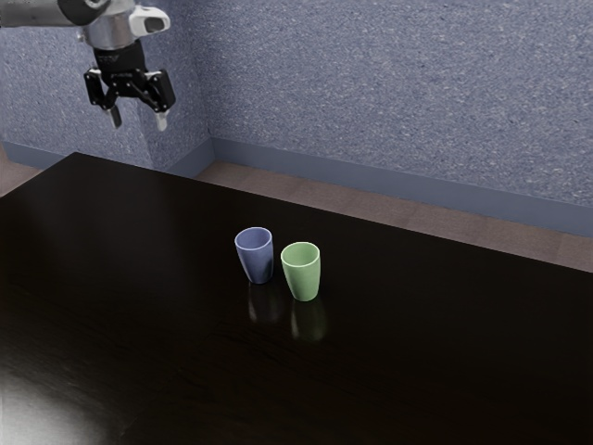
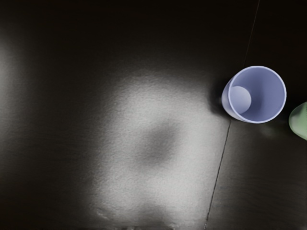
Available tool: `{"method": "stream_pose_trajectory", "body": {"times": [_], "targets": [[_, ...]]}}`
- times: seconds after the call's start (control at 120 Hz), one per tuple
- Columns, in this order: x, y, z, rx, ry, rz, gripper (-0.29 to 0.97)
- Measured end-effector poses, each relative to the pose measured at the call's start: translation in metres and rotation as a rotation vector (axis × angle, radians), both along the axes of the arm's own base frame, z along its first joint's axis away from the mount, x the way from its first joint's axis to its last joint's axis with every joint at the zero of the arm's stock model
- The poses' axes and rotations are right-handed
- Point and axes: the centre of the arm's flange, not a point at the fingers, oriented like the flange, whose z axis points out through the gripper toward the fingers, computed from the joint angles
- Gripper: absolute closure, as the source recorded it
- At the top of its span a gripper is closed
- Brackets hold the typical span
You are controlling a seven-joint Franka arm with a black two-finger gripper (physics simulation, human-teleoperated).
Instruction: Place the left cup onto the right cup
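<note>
Gripper (image 1: 139, 119) hangs high over the table's (image 1: 111, 306) far corner, fingers spread and empty. Blue cup (image 1: 255, 255) stands upright mid-surface, well off every edge, just beside the green cup (image 1: 301, 271).

You have two cups standing upright on the table (image 1: 139, 352), near its middle. The left cup (image 1: 254, 255) sits toward the exterior view's left and a little farther back. The right cup (image 1: 300, 271) stands just beside it, toward the exterior view's right and slightly nearer the camera — close, but apart. The gripper (image 1: 135, 109) hangs high over the table's far corner at the exterior view's upper left, well apart from both cups. Behind the table runs a strip of floor (image 1: 389, 199), then the wall (image 1: 389, 83). In the wrist view the left cup lies off to one side of the hand — the right cup just beyond it.
</note>
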Motion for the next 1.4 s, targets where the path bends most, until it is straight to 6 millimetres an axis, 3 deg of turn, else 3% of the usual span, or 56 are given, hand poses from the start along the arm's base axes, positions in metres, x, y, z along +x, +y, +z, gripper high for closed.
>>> {"method": "stream_pose_trajectory", "body": {"times": [0.2,0.5,0.667,0.958,1.183,1.4], "targets": [[0.01,-0.03,-0.012,-0.021,0.021,-0.077,0.02],[0.054,-0.048,-0.077,-0.073,0.013,0.005,0.02],[0.07,-0.082,-0.103,-0.115,-0.019,0.093,0.02],[0.054,-0.117,-0.168,-0.157,0.014,0.231,0.02],[0.044,-0.141,-0.187,-0.121,0.029,0.267,0.02],[0.039,-0.151,-0.197,-0.088,0.038,0.303,0.03]]}}
